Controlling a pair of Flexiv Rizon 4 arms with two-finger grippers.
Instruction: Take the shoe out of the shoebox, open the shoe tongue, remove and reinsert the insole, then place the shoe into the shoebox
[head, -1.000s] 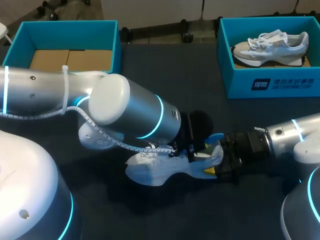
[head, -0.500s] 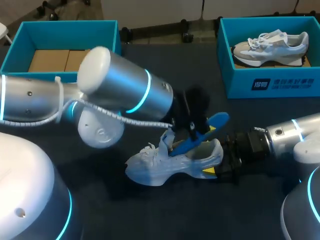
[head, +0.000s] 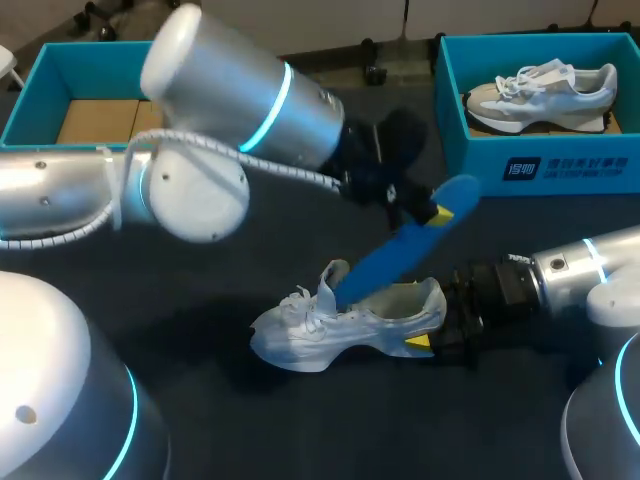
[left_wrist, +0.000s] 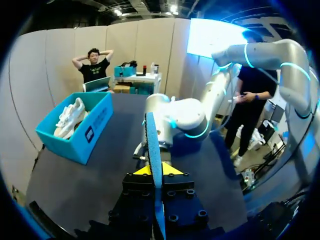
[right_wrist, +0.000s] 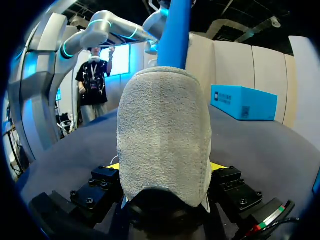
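Note:
A white shoe (head: 335, 325) lies on the dark table with its toe pointing left. My right gripper (head: 432, 328) is shut on its heel. In the right wrist view the grey heel (right_wrist: 165, 135) fills the space between the fingers of the right gripper (right_wrist: 165, 167). A blue insole (head: 400, 252) slants up out of the shoe's opening, its lower end still inside. My left gripper (head: 428, 208) is shut on the insole's upper end. The left wrist view shows the insole (left_wrist: 153, 142) edge-on between the yellow tips of the left gripper (left_wrist: 154, 170).
A teal shoebox (head: 545, 165) at the back right holds a second white and grey shoe (head: 545, 88). Another teal box (head: 130, 60) with cardboard inside stands at the back left. My left arm's big elbow (head: 225, 95) hangs over the table's left middle.
My left gripper has risen up and back with the blue insole, drawing most of it out of the shoe. The right gripper and the shoe have stayed put.

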